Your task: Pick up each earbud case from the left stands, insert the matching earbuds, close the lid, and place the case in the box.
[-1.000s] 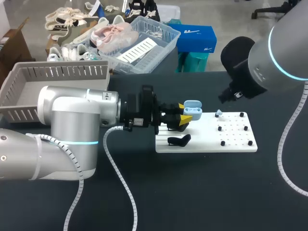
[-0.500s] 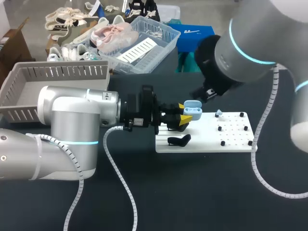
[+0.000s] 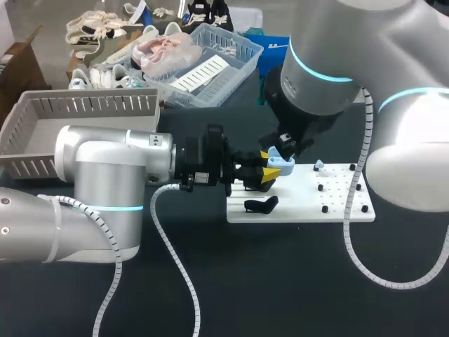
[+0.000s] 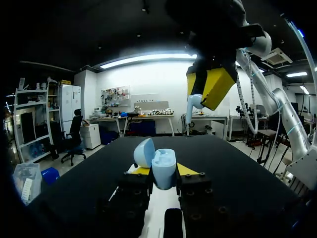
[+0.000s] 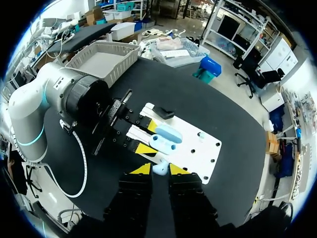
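A grey box (image 3: 42,119) and a white peg board (image 3: 302,210) sit on the black tabletop (image 3: 280,281). The left gripper (image 3: 270,163) clamps the pale-blue earbud case (image 4: 163,168) upright over the board's end, mouth up and lid open. Above it, the right gripper (image 5: 159,169) pinches an earbud (image 5: 161,170).

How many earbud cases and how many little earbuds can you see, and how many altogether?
Earbud cases: 1 (blue case)
Earbuds: 2 (held earbud, loose earbud)
Total: 3
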Robot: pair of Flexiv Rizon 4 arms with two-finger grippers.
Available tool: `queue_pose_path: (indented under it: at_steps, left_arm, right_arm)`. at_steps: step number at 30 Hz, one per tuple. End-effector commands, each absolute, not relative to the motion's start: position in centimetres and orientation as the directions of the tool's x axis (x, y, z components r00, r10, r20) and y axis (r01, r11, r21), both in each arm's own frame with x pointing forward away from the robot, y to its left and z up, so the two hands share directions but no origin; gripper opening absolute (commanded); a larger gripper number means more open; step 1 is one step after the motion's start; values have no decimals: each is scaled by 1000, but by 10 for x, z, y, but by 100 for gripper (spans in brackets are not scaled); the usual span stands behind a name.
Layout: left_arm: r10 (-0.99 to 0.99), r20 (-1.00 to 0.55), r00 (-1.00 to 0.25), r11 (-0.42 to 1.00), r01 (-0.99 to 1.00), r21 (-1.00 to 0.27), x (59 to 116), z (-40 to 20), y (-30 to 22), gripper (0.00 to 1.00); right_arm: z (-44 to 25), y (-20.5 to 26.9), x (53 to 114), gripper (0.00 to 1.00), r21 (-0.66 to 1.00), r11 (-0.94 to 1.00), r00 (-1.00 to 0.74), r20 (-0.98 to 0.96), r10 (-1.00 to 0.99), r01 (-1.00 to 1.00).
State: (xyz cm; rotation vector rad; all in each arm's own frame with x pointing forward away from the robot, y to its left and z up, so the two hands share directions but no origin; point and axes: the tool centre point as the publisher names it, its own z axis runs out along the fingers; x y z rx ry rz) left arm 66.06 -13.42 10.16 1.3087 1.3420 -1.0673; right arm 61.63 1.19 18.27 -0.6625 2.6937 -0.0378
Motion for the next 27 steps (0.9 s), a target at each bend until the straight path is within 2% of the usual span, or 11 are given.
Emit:
queue_pose_path:
  at_steps: [1, 6, 9, 16, 27]
  left_arm:
    - [172, -985, 20, 50, 998, 29, 660, 101, -134, 0]
    - [172, -985, 20, 50, 998, 29, 660, 101, -134, 0]
    - [172, -985, 20, 50, 998, 29, 660, 101, -134, 0]
    - [172, -985, 20, 50, 998, 29, 660, 101, -134, 0]
    - [172, -985, 20, 50, 998, 29, 660, 101, -134, 0]
  right_arm:
    - [184, 13, 618, 0, -112, 889, -830, -323, -454, -443]
    - [184, 13, 618, 0, -112, 889, -830, -323, -454, -443]
    - [191, 2, 629, 0, -56, 945, -891, -320, -323, -322]
    - [188, -14, 627, 0, -80, 984, -919, -352, -175, -157]
    - [173, -19, 619, 0, -47, 988, -952, -264, -156, -149]
